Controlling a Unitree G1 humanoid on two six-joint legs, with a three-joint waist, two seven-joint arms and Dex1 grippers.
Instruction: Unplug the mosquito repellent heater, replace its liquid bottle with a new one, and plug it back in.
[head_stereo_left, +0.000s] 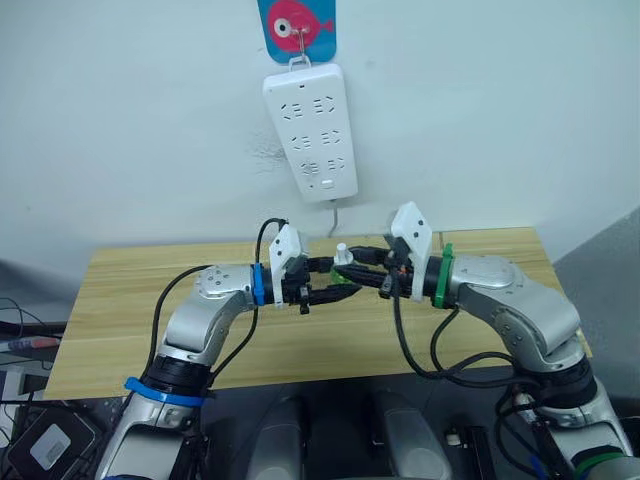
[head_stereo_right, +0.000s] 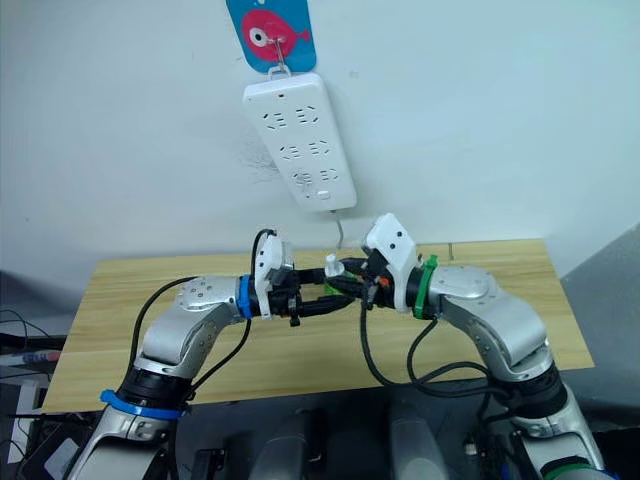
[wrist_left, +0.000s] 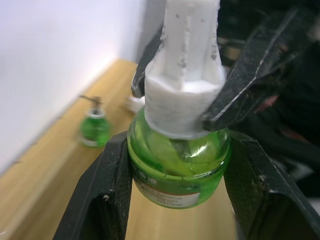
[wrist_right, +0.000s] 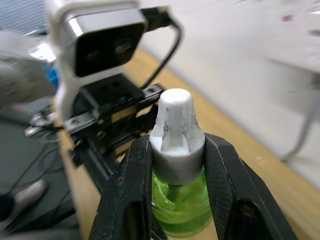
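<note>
Both arms meet above the wooden tabletop (head_stereo_left: 120, 300): the left gripper (wrist_left: 175, 170) is clamped on the green body of the liquid bottle (wrist_left: 177, 167), while the right gripper (wrist_right: 177, 160) pinches its white cap (wrist_right: 176, 135). A second green bottle (wrist_left: 94, 129) stands on the tabletop near the wall. On the wall hangs the power strip (head_stereo_left: 310, 130), sockets apparently bare, and I cannot make out the heater.

A light wooden table (head_stereo_left: 120, 300) carries a small green bottle (wrist_left: 94, 128) near the wall.
</note>
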